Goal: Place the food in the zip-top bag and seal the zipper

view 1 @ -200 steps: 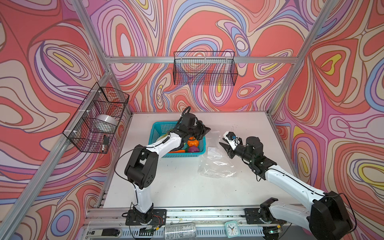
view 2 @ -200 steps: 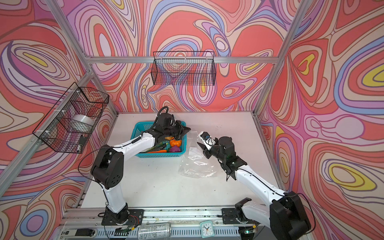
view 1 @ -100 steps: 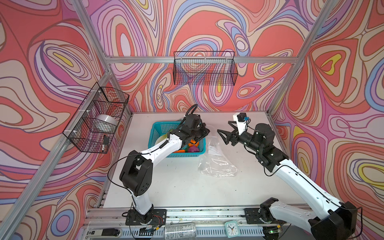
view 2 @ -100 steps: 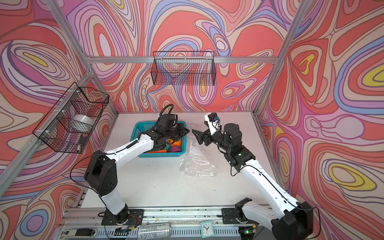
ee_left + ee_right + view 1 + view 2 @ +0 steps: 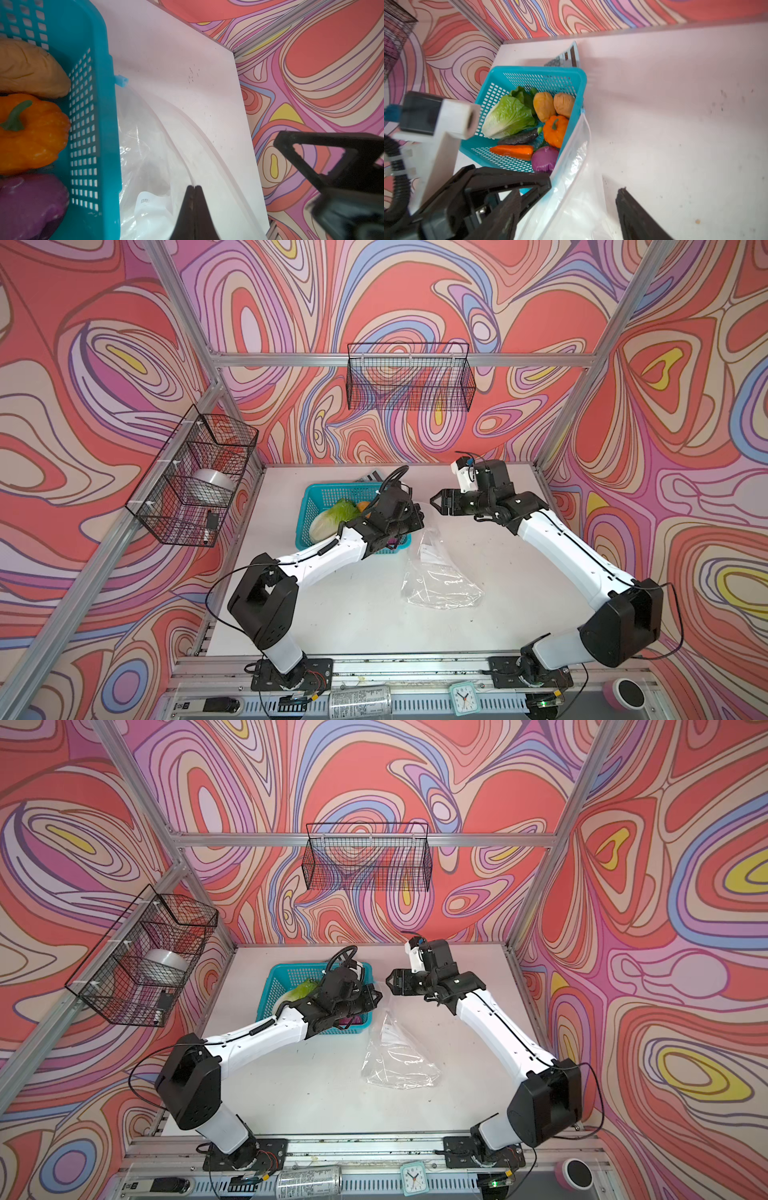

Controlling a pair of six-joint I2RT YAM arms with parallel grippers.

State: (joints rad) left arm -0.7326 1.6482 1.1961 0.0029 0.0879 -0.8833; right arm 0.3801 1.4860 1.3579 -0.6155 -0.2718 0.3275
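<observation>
Both top views hang high over the near edge, facing down and toward the far wall, and share the whole bench (image 5: 365,614). The left wrist view sits close beside the teal basket (image 5: 93,124), facing right, seemingly at the far right corner. The right wrist view, further back, faces left; both wrist views share that basket and the zip-top bag (image 5: 571,187).

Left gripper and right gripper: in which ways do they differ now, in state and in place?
The left gripper is shut, its tips pinching the zipper of the zip-top bag; the right gripper is open and holds nothing. The left gripper is close beside the teal basket; the right gripper is farther from it, across the bag's mouth. Both are black and face each other.
</observation>
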